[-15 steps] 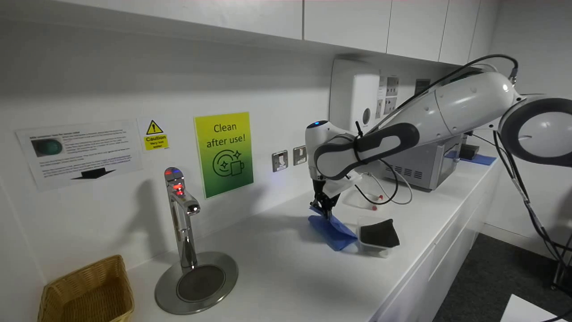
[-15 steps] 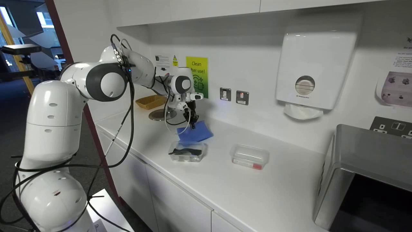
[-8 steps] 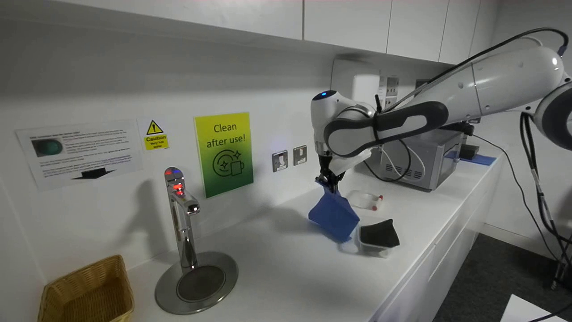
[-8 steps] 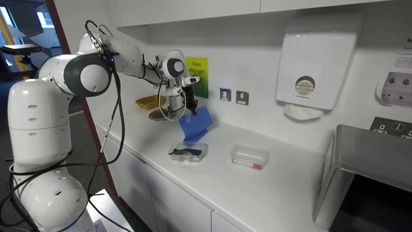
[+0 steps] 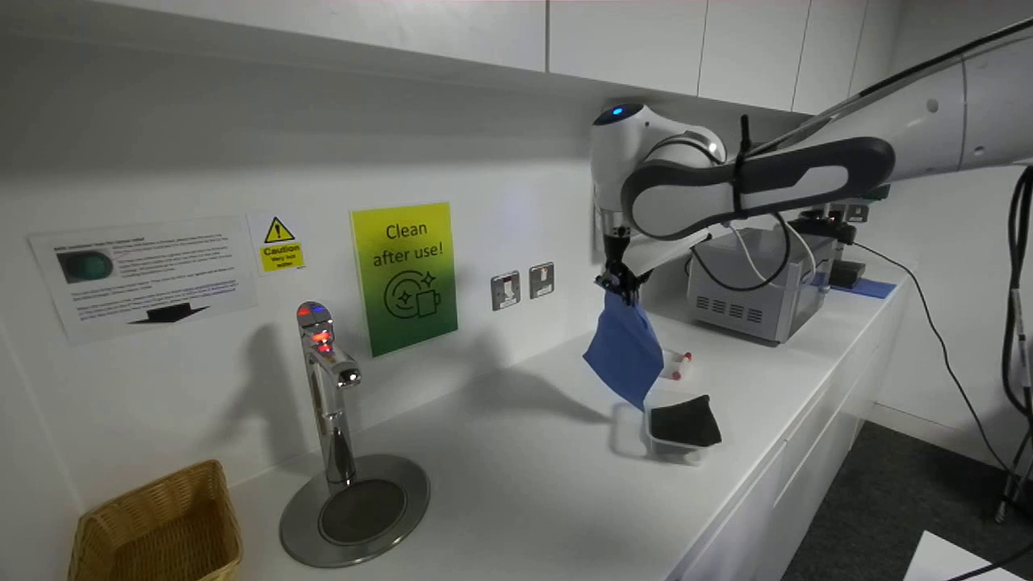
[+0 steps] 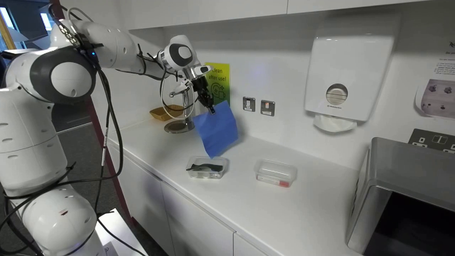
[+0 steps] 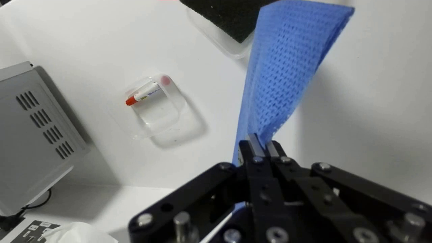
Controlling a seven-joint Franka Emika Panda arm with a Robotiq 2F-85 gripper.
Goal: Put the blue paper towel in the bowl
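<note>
The blue paper towel [image 5: 625, 351] hangs from my gripper [image 5: 625, 294] above the white counter. My gripper [image 7: 264, 143] is shut on an edge of the towel, which fans out from the fingertips in the wrist view [image 7: 280, 67]. In an exterior view the towel [image 6: 217, 129] hangs just behind a clear plastic tub [image 6: 204, 175] holding a dark sponge-like piece. In the wrist view the towel covers part of this tub [image 7: 225, 45]. Another clear tub [image 6: 266, 180] holds a red-capped marker [image 7: 145, 95]. The towel partly hides that tub in an exterior view.
A silver microwave [image 5: 742, 282] stands farther along the counter. A metal tap [image 5: 327, 403] and a wicker basket [image 5: 228, 516] are at the opposite end. A white towel dispenser [image 6: 348, 71] hangs on the wall, and cabinets [image 5: 621, 40] overhang the counter.
My gripper has risen with the blue towel. The towel has gone from lying on the counter to hanging in the air. The arm has pulled up and back; both tubs stay in place.
</note>
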